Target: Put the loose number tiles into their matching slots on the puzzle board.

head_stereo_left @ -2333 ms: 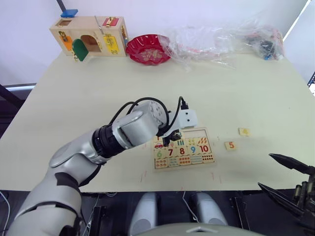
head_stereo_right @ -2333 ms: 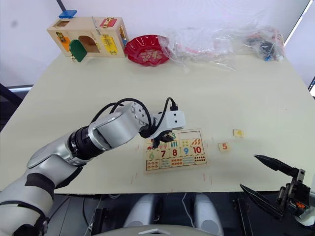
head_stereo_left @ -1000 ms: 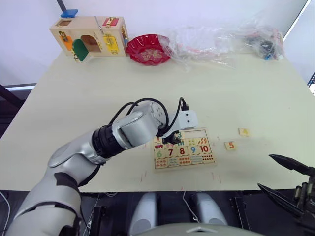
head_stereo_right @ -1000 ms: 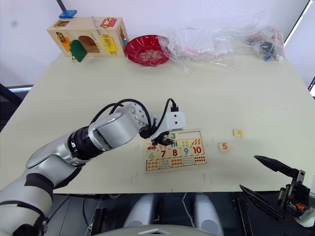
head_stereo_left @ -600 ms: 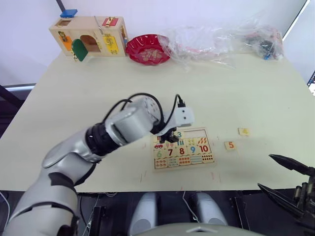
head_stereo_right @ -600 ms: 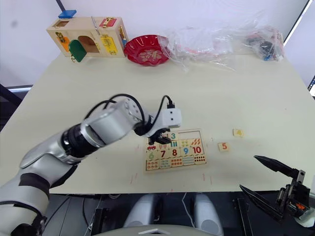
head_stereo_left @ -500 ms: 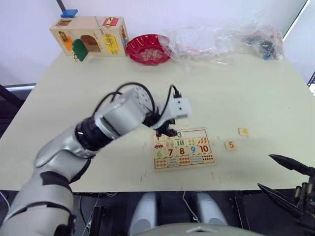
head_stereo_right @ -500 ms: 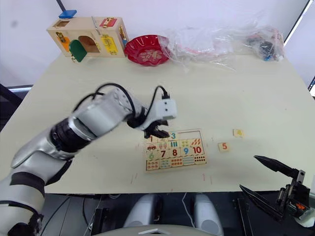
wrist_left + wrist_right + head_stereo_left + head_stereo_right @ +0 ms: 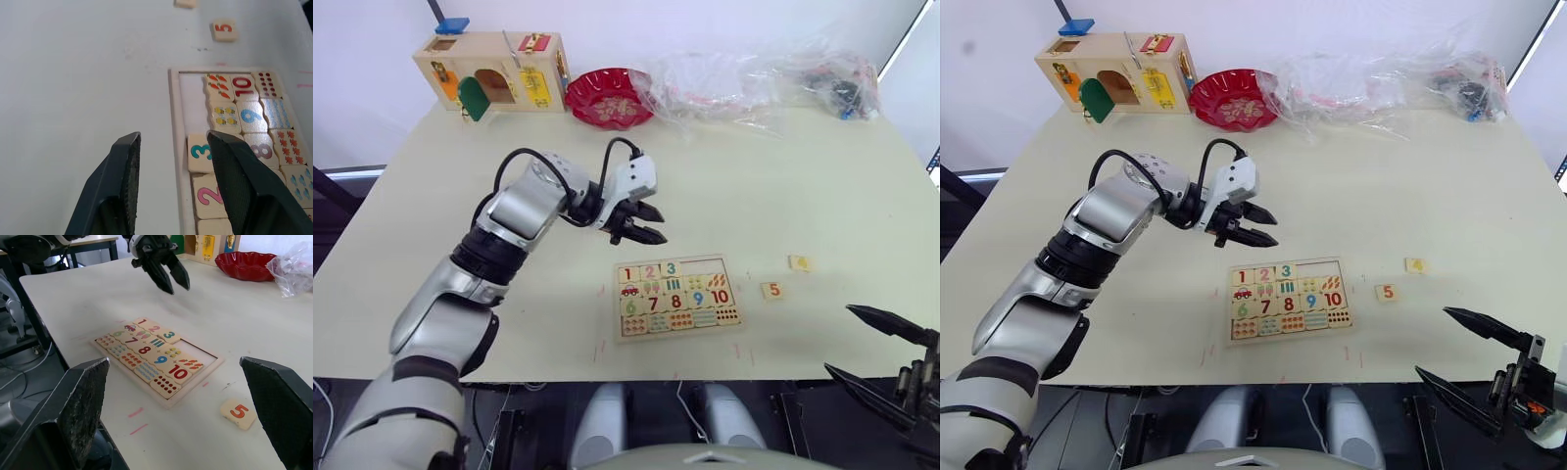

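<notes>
Pale table top (image 9: 509, 157) carries the whole layout. At its near centre lies the puzzle board (image 9: 676, 297), a flat wooden tray whose top row of matching slots (image 9: 695, 267) holds tiles 1, 2 and 3, with the two slots to the robot's right of the 3 bare. Two loose tiles rest on the table to the right of the board: the 5 tile (image 9: 771, 290) close beside it, and the 4 tile (image 9: 799, 262) a little further out and back.

The left gripper (image 9: 646, 223) hangs above the table, behind and to the left of the board; its jaws are parted and hold nothing. The right gripper (image 9: 1474, 352) sits low at the near right edge, off the table, jaws spread wide and empty.

Judged from this layout, three of five tiles are placed, and the step in hand is the pressing of the 3 tile fully down into its slot. The next move calls for the left gripper to close empty, travel to the board and push the 3 tile in; the right gripper appears the nearer to the loose tiles.

At the far edge stand a wooden latch box (image 9: 489, 70), a red dish (image 9: 608, 97) and clear plastic bags (image 9: 754, 83), whose contents cannot be made out. The 4 tile's digit is faint in the eye views.
</notes>
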